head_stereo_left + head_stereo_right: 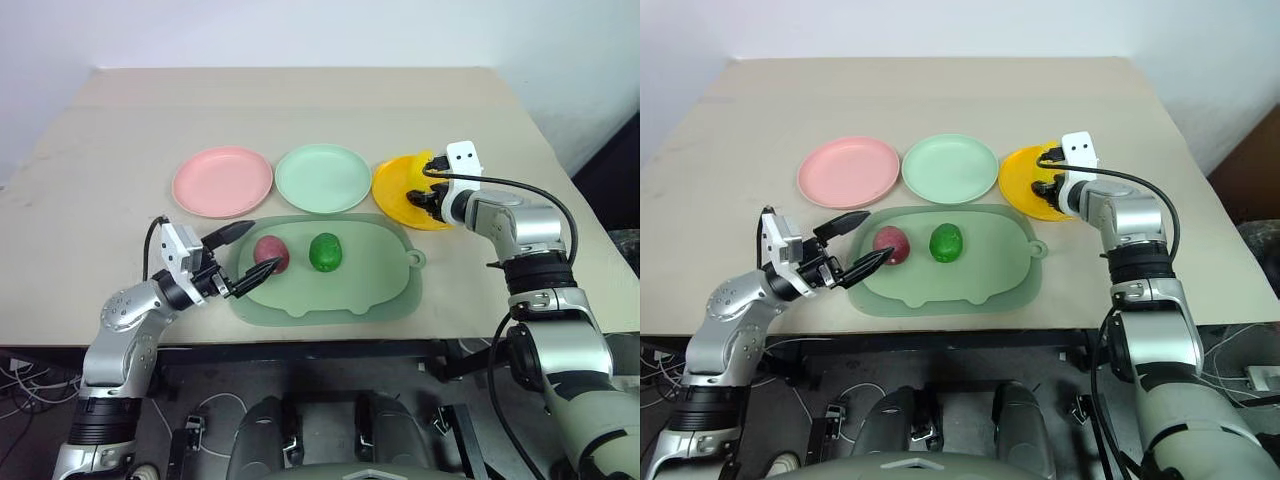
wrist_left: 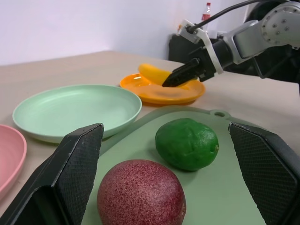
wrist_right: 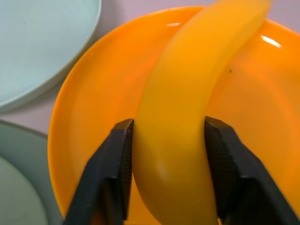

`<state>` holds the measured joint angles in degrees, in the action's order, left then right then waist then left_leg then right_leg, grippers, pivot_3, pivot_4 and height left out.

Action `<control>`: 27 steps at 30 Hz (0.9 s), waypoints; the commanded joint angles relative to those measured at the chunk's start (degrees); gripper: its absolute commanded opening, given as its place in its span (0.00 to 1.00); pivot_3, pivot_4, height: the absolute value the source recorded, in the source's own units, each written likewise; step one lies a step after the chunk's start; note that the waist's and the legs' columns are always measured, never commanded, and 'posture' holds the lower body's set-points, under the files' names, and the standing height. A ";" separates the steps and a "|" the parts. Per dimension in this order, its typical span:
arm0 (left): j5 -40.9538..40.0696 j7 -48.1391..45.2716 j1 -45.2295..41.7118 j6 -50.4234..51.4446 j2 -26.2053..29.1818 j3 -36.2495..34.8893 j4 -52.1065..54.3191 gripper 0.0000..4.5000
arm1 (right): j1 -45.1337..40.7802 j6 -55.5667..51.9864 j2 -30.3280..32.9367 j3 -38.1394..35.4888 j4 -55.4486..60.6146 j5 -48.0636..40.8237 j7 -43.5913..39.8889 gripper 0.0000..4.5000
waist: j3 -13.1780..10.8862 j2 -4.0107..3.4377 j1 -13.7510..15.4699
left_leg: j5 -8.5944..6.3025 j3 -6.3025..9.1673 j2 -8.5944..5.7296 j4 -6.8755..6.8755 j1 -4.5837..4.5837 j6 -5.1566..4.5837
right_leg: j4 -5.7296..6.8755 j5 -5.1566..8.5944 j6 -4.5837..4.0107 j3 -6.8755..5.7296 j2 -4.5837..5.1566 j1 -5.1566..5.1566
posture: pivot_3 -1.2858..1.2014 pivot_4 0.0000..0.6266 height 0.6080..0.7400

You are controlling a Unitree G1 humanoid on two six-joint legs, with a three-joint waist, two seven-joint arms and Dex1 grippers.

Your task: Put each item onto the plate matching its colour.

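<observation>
The curved yellow banana (image 3: 187, 117) lies over the yellow plate (image 1: 398, 190) at the right end of the plate row. My right gripper (image 1: 427, 198) is opening around the banana, one black finger on each side. The dark red oval (image 1: 270, 253) and the glossy green oval (image 1: 325, 251) sit side by side on the pale green tray (image 1: 380, 290). My left gripper (image 1: 264, 245) is wide open at the tray's left edge. Its fingertips (image 1: 250, 228), one over the red oval's front edge and one behind it to the left, are apart from it. The pink plate (image 1: 222, 181) and the mint green plate (image 1: 323, 177) are bare.
The three plates stand in a row behind the tray, close together. Bare tabletop (image 1: 300, 100) stretches beyond them to the far edge. The tray's front edge lies near the table's front edge.
</observation>
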<state>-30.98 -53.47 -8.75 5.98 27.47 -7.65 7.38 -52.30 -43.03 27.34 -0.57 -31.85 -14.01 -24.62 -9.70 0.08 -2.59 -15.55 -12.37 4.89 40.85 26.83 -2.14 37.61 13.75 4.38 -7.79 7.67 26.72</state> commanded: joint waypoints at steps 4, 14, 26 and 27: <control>-0.57 0.64 0.34 -0.08 1.17 -1.48 2.75 1.00 | -1.12 -0.32 0.31 -1.08 2.95 0.98 -1.08 0.99 | 0.00 0.00 0.03 | -0.01 0.00 0.01 0.00 0.01 0.02 | 0.01 0.00 0.00 0.01 0.02 0.01 | 0.52 0.24 0.66; -1.50 0.77 0.50 0.92 2.13 -2.33 2.60 1.00 | 12.17 -13.47 -0.49 -8.85 38.97 -11.51 -2.14 0.99 | -0.01 -0.02 0.13 | -0.01 0.06 0.06 0.02 0.12 0.02 | 0.08 0.00 0.00 0.02 0.04 0.14 | 0.52 0.24 0.66; -1.64 0.51 -0.01 1.74 2.79 -3.24 1.48 1.00 | 18.66 -28.95 -14.58 -5.85 50.41 -21.17 5.35 0.99 | 0.01 -0.01 0.08 | -0.09 0.09 0.05 0.08 0.08 0.17 | 0.13 -0.01 -0.04 0.02 0.05 0.10 | 0.52 0.24 0.66; -1.61 0.55 -0.15 1.76 2.76 -3.24 1.41 1.00 | 18.21 -30.48 -15.65 -5.55 49.78 -21.19 6.24 0.99 | 0.01 -0.01 0.06 | -0.09 0.08 0.05 0.08 0.07 0.17 | 0.14 -0.01 -0.04 0.02 0.05 0.10 | 0.52 0.24 0.66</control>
<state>-32.05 -52.71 -8.32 8.20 29.82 -9.94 7.90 -32.75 -71.67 12.41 -6.50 17.43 -34.52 -19.94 -9.69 0.07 -2.53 -15.64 -12.29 4.95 40.93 26.92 -1.97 37.76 13.74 4.34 -7.76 7.72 26.84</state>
